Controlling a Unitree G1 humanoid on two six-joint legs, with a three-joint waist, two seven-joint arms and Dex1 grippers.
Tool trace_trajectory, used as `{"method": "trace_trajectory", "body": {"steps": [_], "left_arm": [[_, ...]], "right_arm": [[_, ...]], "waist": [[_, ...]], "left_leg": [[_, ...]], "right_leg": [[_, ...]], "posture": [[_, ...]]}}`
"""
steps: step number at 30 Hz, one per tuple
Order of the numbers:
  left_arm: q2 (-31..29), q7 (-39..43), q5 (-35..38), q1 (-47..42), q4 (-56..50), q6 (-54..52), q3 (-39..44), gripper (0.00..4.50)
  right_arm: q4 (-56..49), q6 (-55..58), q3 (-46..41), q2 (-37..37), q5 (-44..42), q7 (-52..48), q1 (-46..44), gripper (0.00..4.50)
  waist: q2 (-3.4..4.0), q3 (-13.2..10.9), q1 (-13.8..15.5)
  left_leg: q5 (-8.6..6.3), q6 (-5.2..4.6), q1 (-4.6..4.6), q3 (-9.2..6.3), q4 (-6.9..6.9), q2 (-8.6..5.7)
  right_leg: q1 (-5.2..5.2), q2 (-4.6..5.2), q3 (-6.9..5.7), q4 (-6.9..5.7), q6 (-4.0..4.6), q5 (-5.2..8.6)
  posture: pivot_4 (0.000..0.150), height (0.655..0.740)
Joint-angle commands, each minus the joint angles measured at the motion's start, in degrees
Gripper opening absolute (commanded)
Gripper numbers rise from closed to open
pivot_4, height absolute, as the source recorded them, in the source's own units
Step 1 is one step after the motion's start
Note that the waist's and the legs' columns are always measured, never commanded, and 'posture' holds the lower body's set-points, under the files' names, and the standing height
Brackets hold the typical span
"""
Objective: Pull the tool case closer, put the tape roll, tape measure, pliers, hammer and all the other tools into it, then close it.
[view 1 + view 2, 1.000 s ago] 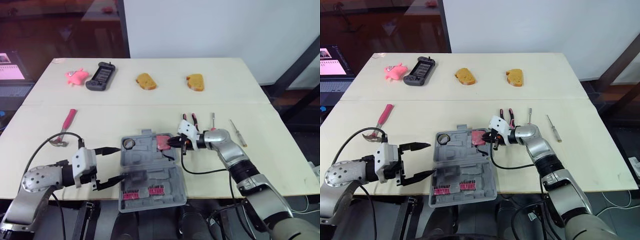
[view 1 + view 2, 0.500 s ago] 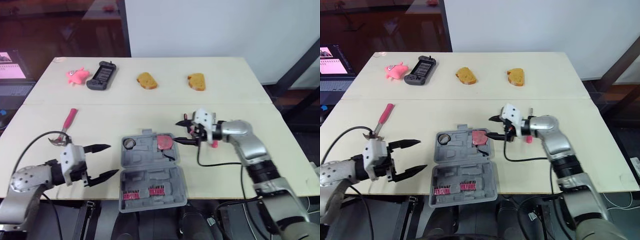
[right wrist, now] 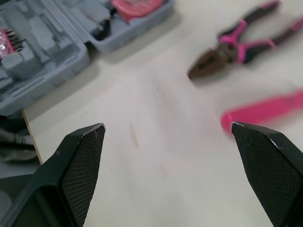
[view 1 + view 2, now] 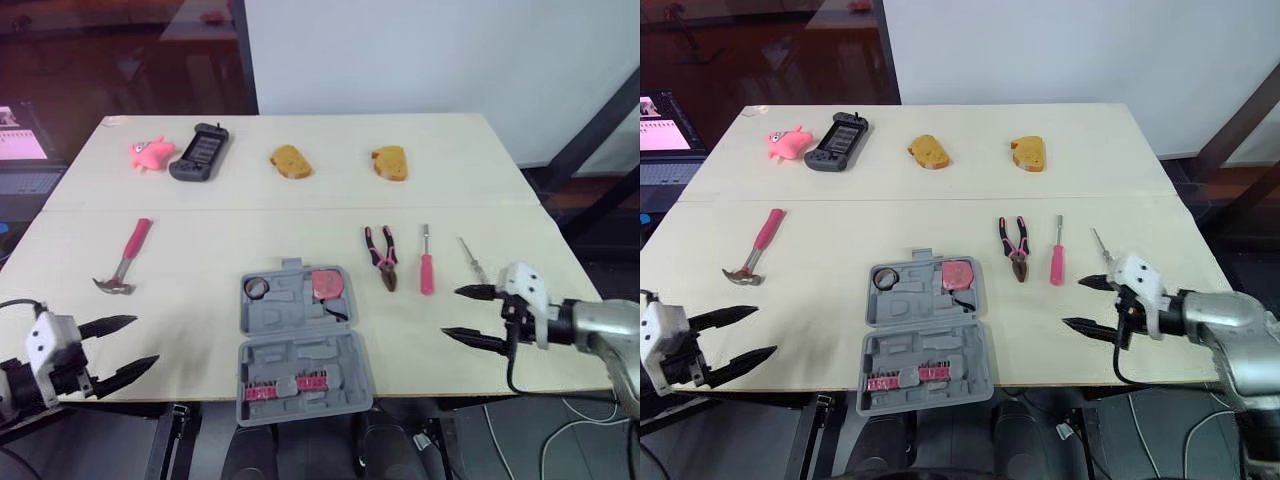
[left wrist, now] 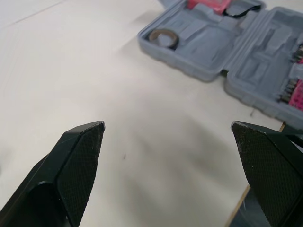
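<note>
Back from the case, the left tool and right tool have withdrawn, both wide and empty; the right wrist view catches the pliers.

I log this as a robotics test lab: pale cream tabletop, plain white wall, dark glass partition, lit laptop, pink plush toy beside brown bread slices.

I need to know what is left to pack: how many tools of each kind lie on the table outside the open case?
hammer: 1
pliers: 1
screwdrivers: 2 (pink-handled screwdriver, slim screwdriver)
Total: 4
</note>
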State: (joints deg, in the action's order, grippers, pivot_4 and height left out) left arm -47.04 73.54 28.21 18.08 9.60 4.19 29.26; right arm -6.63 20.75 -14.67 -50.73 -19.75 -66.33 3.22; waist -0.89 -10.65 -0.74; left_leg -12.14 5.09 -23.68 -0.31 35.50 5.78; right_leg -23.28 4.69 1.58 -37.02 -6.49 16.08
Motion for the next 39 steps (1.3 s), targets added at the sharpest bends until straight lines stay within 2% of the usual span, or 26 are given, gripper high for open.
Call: {"method": "trace_trajectory", "body": {"steps": [1,7,12,16,20,25,28,32,36,39], "left_arm": [[-0.52,1.09,0.74,0.89,3.5,2.39,3.64,4.5],[-0.7,0.6,-0.17,-0.37,8.72,5.07,4.46,4.5],[-1.27,0.68,0.06,-1.54,10.41,5.6,4.53,4.5],[-1.3,1.7,0.87,-2.66,7.18,2.75,2.45,4.5],[-2.02,1.36,1.86,-6.08,1.33,-2.07,-0.04,4.5],[-3.12,-0.42,5.25,-13.79,-11.22,-13.54,-6.15,4.5],[-4.05,-0.61,6.8,-15.78,-18.0,-19.53,-10.3,4.5],[-4.34,-2.11,7.16,-21.98,-22.57,-23.81,-15.01,4.5],[-2.78,-4.46,6.95,-28.01,-24.75,-26.29,-18.87,4.5],[-1.93,-5.45,7.1,-31.13,-25.94,-27.79,-20.63,4.5]], "right_arm": [[-1.04,-1.1,-6.4,0.55,-2.33,1.68,3.33,4.48],[3.92,-0.9,-10.69,0.4,-4.76,1.87,5.47,4.48],[6.69,-3.02,-10.98,-0.14,-4.25,1.7,5.29,4.48],[6.1,-1.83,-11.16,0.11,-5.47,2.36,5.09,4.48],[0.92,-0.69,-9.63,1.06,-5.44,4.99,5.24,4.48],[-8.2,6.06,-5.43,4.69,-4.7,14.43,3.39,4.48],[-12.49,6.66,-1.3,7.51,-1.36,19.96,2.5,4.48],[-18.16,17.62,3.39,14.32,1.96,34.15,-0.07,4.48],[-19.11,22.19,9.18,17.7,3.28,38.02,-5.83,4.48],[-15.43,24.46,12.47,21.57,3.54,40.84,-11.98,4.48]], "waist": [[0.0,0.0,-0.01],[-0.02,0.01,-0.06],[-0.02,0.01,-0.06],[-0.02,0.01,0.0],[-0.02,0.01,0.11],[-0.1,0.04,0.1],[-0.06,0.03,-0.18],[-0.07,0.03,-0.03],[-0.06,0.02,-0.05],[-0.07,0.02,-0.14]], "left_leg": [[0.0,0.0,0.0,0.0,0.0,0.0],[0.0,0.01,0.02,0.01,0.0,0.0],[0.0,0.01,0.01,0.01,0.0,0.0],[0.0,0.01,0.01,0.01,0.0,0.0],[0.0,0.01,0.01,0.01,0.0,0.0],[0.0,0.01,0.01,-0.01,0.0,0.0],[0.0,0.01,0.01,0.0,-0.03,-0.01],[0.02,0.01,0.06,-0.03,-0.18,0.0],[0.09,0.11,0.05,-0.06,-0.17,-0.03],[0.09,0.1,0.05,-0.07,-0.18,-0.02]], "right_leg": [[0.0,0.0,0.0,0.0,0.0,0.0],[-0.01,0.01,0.0,0.02,0.02,-0.01],[0.0,0.01,0.0,0.03,0.02,-0.01],[0.0,0.01,0.0,0.03,0.01,-0.01],[0.03,0.01,0.0,0.03,0.01,-0.01],[0.05,0.0,0.0,-0.01,0.01,-0.01],[0.05,0.0,0.02,0.0,-0.01,-0.01],[-0.02,-0.07,0.03,-0.09,-0.03,-0.01],[-0.01,-0.09,0.08,-0.07,-0.01,-0.02],[-0.01,-0.1,0.08,-0.08,-0.01,-0.02]], "posture": [[0.15,0.7207],[0.15,0.7207],[0.15,0.7207],[0.15,0.7207],[0.15,0.7207],[0.15,0.7207],[0.15,0.7207],[0.15,0.7207],[0.15,0.7207],[0.15,0.7207]]}}
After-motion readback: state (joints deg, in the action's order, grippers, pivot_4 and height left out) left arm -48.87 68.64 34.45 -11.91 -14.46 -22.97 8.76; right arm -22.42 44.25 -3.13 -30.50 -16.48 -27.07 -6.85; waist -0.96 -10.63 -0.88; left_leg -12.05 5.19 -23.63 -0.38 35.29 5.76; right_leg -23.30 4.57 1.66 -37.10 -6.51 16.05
